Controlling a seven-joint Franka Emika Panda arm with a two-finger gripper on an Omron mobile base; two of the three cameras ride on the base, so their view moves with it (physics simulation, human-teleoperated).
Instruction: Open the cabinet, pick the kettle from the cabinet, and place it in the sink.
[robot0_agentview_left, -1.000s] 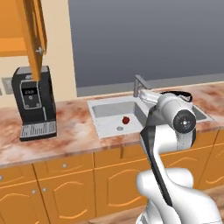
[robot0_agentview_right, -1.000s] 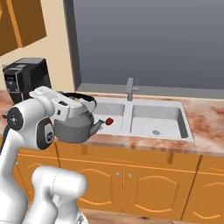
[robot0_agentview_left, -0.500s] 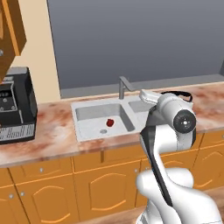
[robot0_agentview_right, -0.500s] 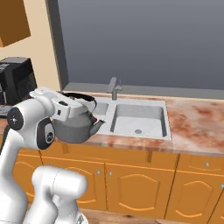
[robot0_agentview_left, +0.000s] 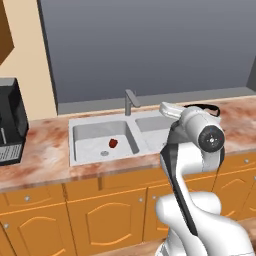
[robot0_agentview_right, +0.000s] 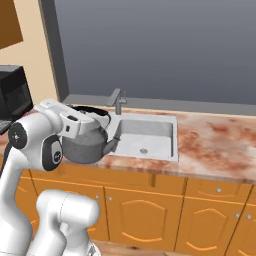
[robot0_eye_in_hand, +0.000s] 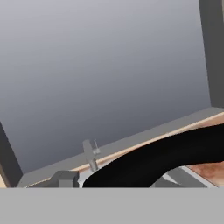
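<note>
The base has driven on, the sink (robot0_agentview_right: 150, 134) nearer, my gripper (robot0_agentview_right: 92, 116) clamped on the upright kettle (robot0_agentview_right: 86, 143), spout toward the bowls.

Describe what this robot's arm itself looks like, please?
The arm is glossy white, built of rounded tube-like segments with dark grey bands at the joints. The joint near the hand ends in a round dark cap with a small pale centre. No loose cables show; the base swells into a smooth white dome.

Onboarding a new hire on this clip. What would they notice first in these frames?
Probably the grey kettle, held up by its black handle in the robot's hand, in front of the counter's edge with its spout toward the sink. Next, a small red thing lying in one sink bowl near the drain, then the black coffee machine on the counter at far left.
</note>
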